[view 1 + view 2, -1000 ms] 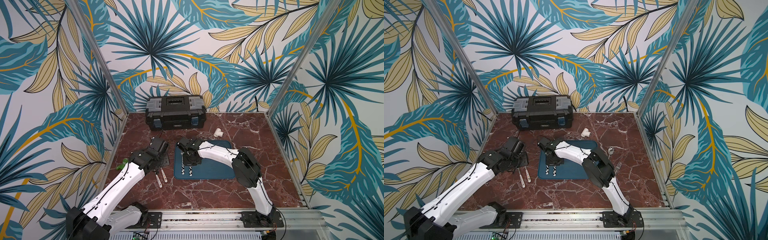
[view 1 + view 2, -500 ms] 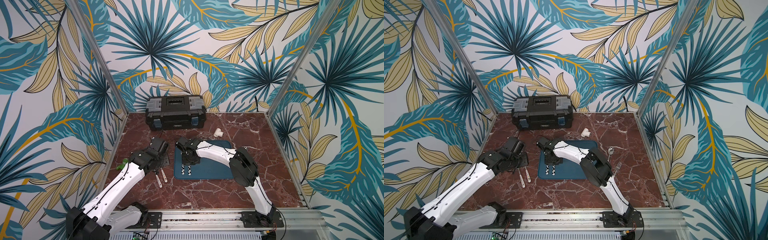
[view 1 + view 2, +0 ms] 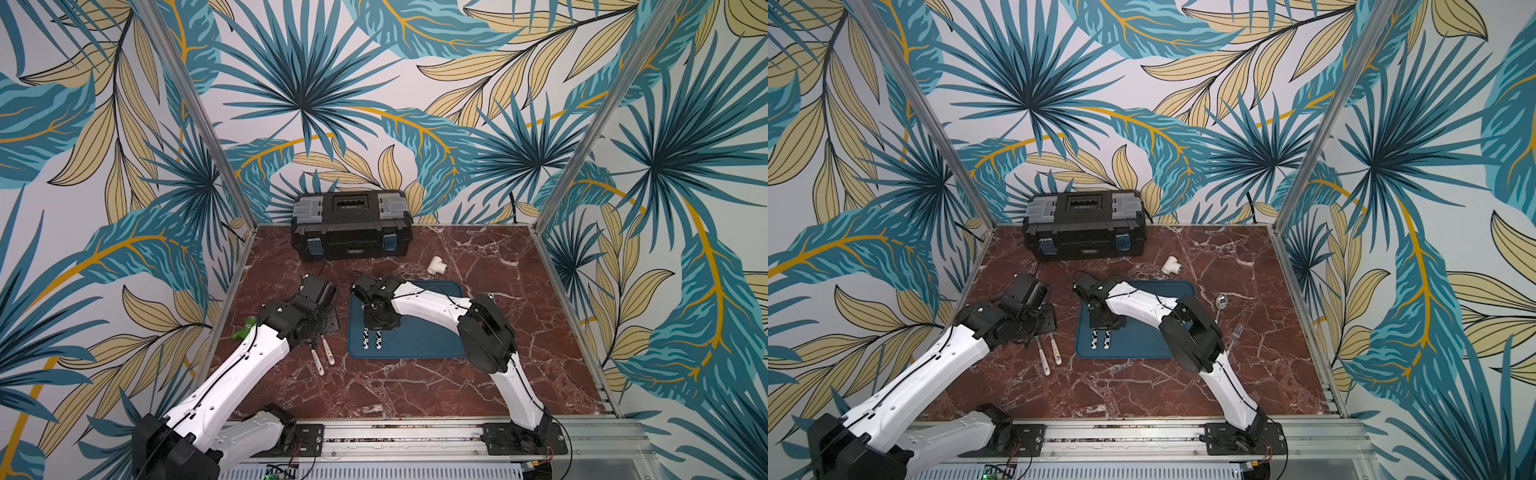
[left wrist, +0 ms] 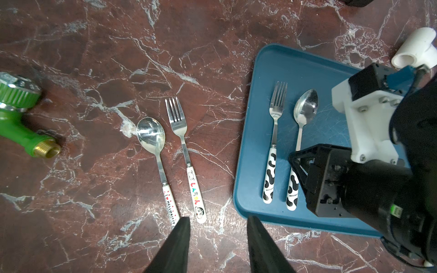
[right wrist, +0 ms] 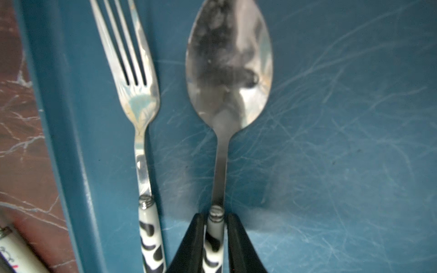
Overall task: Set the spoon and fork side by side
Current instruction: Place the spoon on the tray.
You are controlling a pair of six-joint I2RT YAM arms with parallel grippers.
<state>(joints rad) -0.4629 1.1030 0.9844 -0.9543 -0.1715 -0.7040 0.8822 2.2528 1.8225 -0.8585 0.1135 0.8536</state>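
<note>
Right elbow (image 3: 486,328) swung slightly inward. My right claw (image 5: 216,216) straddles spoon (image 5: 228,71) handle; can't tell if released. Spoon lies on tray (image 5: 331,165) parallel beside fork (image 5: 132,82). Left claw (image 4: 218,218) agape, empty. Left to do: let go, retreat.

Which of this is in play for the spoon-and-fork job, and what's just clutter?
In play: cow-handled spoon, cow-handled fork, blue tray, right gripper.
Likely clutter: toolbox, pipe tee, green tap, Hello Kitty spoon, cartoon fork, plain spoon, plain fork.
</note>
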